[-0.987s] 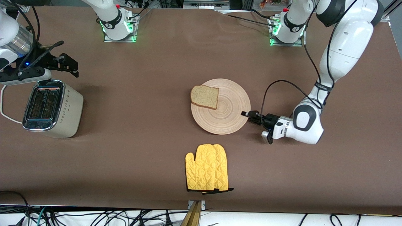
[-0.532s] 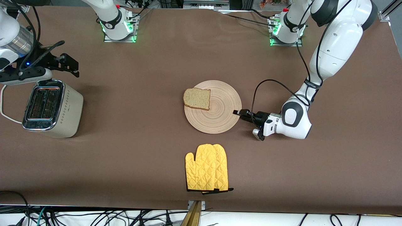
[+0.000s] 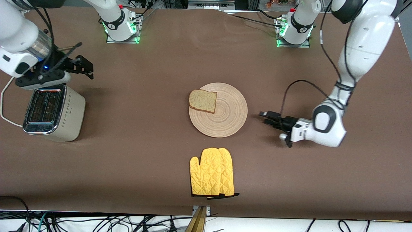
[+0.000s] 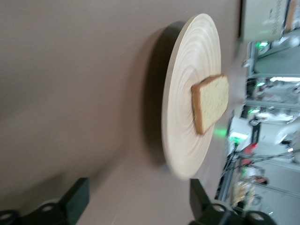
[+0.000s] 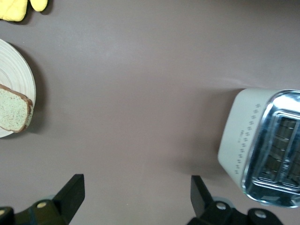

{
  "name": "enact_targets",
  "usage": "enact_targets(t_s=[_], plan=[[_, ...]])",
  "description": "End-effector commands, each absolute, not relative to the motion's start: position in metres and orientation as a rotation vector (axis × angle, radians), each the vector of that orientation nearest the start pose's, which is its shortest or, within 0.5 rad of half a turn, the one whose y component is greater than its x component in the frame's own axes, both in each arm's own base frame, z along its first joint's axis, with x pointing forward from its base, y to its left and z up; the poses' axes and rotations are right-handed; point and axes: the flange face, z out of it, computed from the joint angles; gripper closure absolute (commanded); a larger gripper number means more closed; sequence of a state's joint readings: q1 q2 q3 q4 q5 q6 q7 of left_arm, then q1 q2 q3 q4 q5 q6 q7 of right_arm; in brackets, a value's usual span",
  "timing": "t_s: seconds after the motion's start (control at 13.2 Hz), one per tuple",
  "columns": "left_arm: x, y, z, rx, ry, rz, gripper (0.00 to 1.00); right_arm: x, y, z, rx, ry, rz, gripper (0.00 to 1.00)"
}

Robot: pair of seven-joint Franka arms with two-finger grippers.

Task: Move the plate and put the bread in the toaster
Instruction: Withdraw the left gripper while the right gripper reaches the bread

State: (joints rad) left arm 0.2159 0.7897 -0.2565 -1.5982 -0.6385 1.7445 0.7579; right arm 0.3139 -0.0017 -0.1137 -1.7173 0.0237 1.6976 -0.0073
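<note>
Overall brown table (image 3: 148, 154); left gripper (image 3: 267, 118) spread beside plate (image 3: 225, 124), right gripper (image 3: 84, 66) spread.

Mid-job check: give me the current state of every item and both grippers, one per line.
plate: flat on the table, mid-table, not held.
bread: lying on the plate, overhanging its rim toward the right arm's end.
toaster: upright, both slots empty.
yellow mitt: flat on the table, nearer the front camera than the plate.
left gripper: open, beside the plate, clear of it.
right gripper: open, empty, by the toaster.
</note>
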Motion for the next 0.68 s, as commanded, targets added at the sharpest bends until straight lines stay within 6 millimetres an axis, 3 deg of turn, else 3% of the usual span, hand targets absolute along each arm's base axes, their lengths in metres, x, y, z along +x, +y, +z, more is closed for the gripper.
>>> enact_targets(t_s=[0.0,0.3,0.46,0.61], plan=[[0.636,-0.015,0.241,2.295,-0.596,-0.378,0.00,0.558,0.164,0.531,-3.066,-0.150,0.064,0.00],[0.643,-0.002,0.326,2.657,-0.687,-0.429,0.00,0.542,0.270,0.469,-3.056,0.032,0.078,0.00],[0.649,-0.013,0.383,2.830,-0.782,-0.378,0.00,0.530,0.307,0.433,-3.057,0.077,0.068,0.00],[0.646,-0.016,0.432,2.998,-0.761,-0.394,0.00,0.513,0.331,0.394,-3.053,0.101,0.044,0.00]])
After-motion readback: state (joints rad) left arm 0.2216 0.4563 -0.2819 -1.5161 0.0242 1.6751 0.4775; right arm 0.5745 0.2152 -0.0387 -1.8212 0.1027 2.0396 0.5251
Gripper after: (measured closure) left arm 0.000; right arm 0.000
